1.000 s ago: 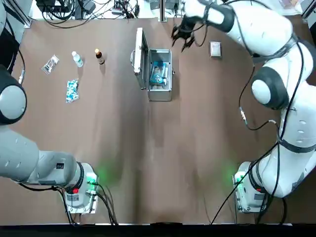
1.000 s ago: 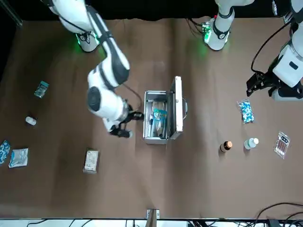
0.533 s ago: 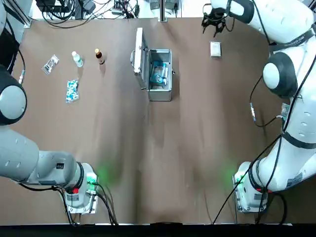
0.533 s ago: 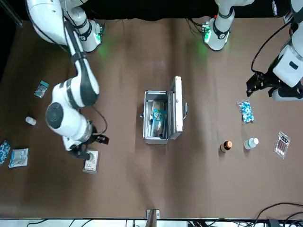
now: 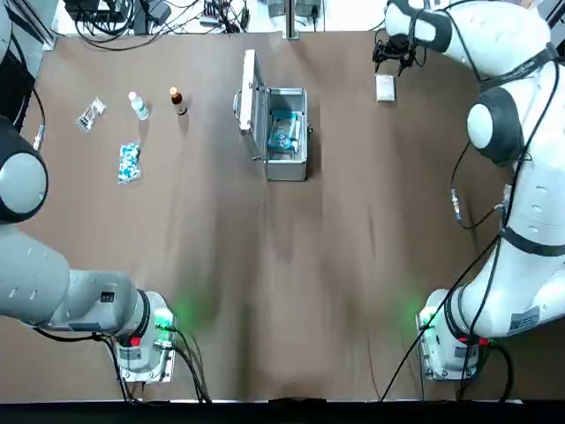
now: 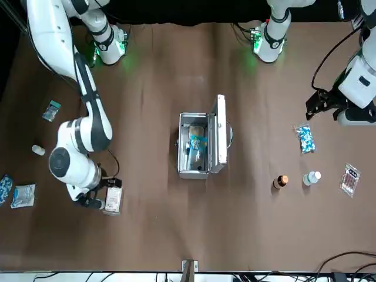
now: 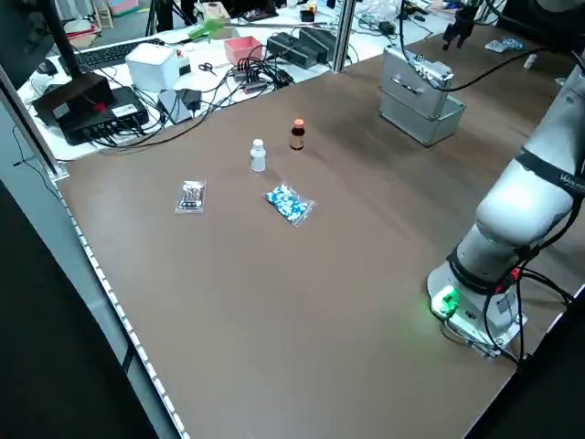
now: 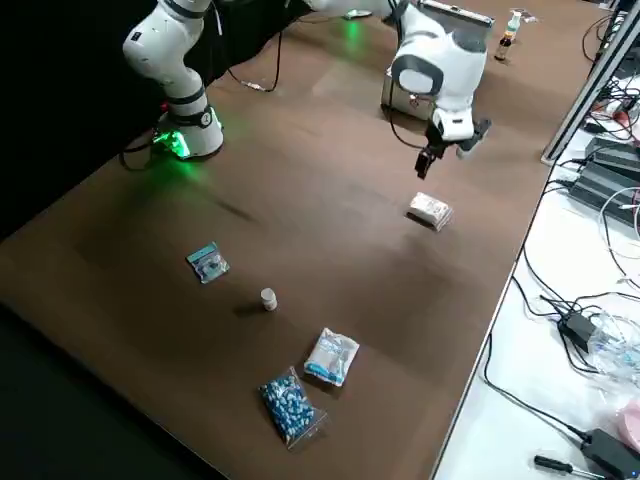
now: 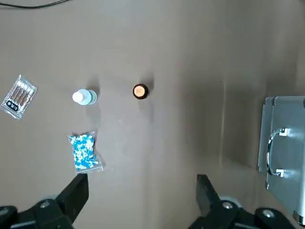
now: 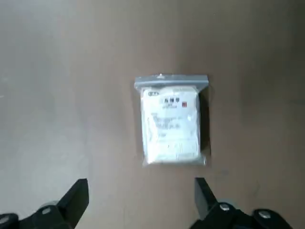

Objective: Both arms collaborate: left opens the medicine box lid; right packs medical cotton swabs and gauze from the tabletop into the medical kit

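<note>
The medical kit stood on the far middle of the tabletop, its lid open on the left side. A teal-blue packet of medical cotton swabs lay inside the case, among other contents.

The right end effector hung over the far right of the tabletop, just beside the gauze as seen from above. It was released, its two fingers well apart and nothing between them. The gauze lay flat, a white printed packet in a clear bag, to the right of the kit.

The left end effector was parked above the left side, also released and empty.

On the far left lay a clear packet with dark print, a white-capped bottle and a brown bottle, with a blue-and-white speckled packet nearer. Farther right than the gauze were a teal-topped packet, a small white bottle, a white-and-blue packet and a dark blue speckled packet.
</note>
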Controlling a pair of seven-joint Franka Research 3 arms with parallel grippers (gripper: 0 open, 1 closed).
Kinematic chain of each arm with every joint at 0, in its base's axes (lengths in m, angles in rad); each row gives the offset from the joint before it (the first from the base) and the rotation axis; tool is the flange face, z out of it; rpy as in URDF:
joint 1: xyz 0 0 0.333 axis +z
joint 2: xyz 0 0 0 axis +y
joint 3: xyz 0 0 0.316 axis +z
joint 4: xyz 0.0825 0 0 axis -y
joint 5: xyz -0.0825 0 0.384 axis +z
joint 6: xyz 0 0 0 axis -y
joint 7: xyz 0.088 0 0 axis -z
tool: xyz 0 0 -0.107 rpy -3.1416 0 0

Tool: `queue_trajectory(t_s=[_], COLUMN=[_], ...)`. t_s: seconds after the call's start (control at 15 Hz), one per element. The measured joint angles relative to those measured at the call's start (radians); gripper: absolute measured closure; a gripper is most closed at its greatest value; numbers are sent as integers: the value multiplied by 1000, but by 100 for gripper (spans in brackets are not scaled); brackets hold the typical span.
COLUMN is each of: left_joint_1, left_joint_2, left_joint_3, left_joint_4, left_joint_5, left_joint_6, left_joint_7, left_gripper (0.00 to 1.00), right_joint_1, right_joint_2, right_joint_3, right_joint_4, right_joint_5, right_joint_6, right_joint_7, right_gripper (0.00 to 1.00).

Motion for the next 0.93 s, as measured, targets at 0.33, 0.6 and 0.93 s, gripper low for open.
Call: queue_trajectory(t_s=[0.33,0.6,0.93], left_joint_1=[0,0,0], left_joint_2=[0,0,1], left_joint_3=[0,0,0], left_joint_4=[0,0,0], left_joint_5=[0,0,0], left_joint_6=[0,0,4], left_joint_7=[0,0,0], left_gripper=[0,0,0], right_joint_1=[-31,-39,-39], right_joint_2=[106,136,188], right_joint_3=[-1,1,3], right_joint_4=[-2,-2,-1], right_joint_5=[-67,-82,-85], right_joint_6=[109,176,262], right_joint_7=[-5,-7,-8], right_gripper=[2,2,2])
